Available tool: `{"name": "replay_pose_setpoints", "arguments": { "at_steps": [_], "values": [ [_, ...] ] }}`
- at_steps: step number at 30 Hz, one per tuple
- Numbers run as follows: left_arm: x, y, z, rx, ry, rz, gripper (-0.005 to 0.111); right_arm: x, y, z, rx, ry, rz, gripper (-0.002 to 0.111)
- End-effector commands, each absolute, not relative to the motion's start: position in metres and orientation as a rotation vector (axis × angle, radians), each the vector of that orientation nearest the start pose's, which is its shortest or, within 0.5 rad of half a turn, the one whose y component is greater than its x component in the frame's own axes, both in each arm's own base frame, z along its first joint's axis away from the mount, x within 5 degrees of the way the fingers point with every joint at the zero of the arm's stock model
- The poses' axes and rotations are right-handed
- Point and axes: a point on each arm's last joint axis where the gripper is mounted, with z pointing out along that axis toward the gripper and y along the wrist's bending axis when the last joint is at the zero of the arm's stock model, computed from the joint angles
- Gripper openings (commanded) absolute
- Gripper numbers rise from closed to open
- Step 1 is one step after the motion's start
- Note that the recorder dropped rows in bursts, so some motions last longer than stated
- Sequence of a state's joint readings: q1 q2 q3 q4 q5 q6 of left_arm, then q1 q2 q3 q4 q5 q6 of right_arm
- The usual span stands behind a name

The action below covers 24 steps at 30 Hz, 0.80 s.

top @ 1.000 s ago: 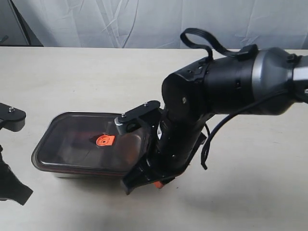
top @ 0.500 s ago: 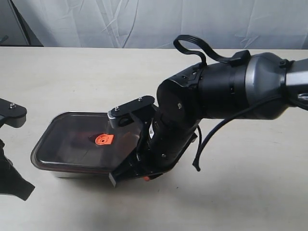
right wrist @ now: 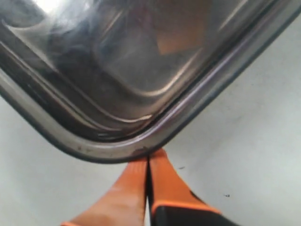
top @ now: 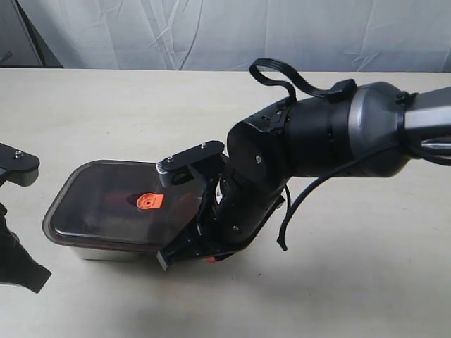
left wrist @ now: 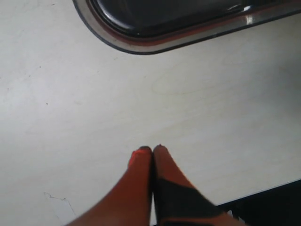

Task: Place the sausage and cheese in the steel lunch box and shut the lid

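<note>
Slid toward nine o'clock, right claw (right wrist: 149, 154) pinched shut against lid (top: 106, 211) corner; stiff, slick, probably best pressed at rim.

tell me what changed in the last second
The right arm swung leftward in the exterior view, its shut right gripper at the corner of the dark tinted translucent lid; lid and shiny steel lunch box slid slightly left. Nothing grasped or released. The left gripper stayed shut, off the box.
</note>
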State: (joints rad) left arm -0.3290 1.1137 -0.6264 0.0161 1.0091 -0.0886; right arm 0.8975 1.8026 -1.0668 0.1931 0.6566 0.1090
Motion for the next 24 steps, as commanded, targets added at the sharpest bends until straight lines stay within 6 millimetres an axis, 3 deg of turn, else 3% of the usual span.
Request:
{"name": "replay_pose_setpoints", "arguments": {
  "at_steps": [1, 5, 12, 19, 24],
  "values": [
    [0.155, -0.051, 0.226, 0.369, 2.971, -0.023, 0.000, 0.207, 0.276, 0.161, -0.948, 2.791, 0.360, 0.000],
    [0.157, -0.052, 0.227, 0.362, 2.955, -0.026, 0.000, 0.207, 0.275, 0.161, -0.954, 2.787, 0.355, 0.000],
    [0.170, -0.046, 0.212, 0.288, 3.021, -0.002, 0.000, 0.209, 0.261, 0.160, -0.987, 2.828, 0.135, 0.000],
    [0.186, -0.043, 0.194, 0.213, 3.055, -0.012, 0.000, 0.212, 0.255, 0.180, -0.928, 2.751, 0.097, 0.000],
    [0.200, -0.047, 0.195, 0.205, 3.018, -0.029, 0.000, 0.212, 0.255, 0.186, -0.924, 2.731, 0.110, 0.000]
  ]
}}
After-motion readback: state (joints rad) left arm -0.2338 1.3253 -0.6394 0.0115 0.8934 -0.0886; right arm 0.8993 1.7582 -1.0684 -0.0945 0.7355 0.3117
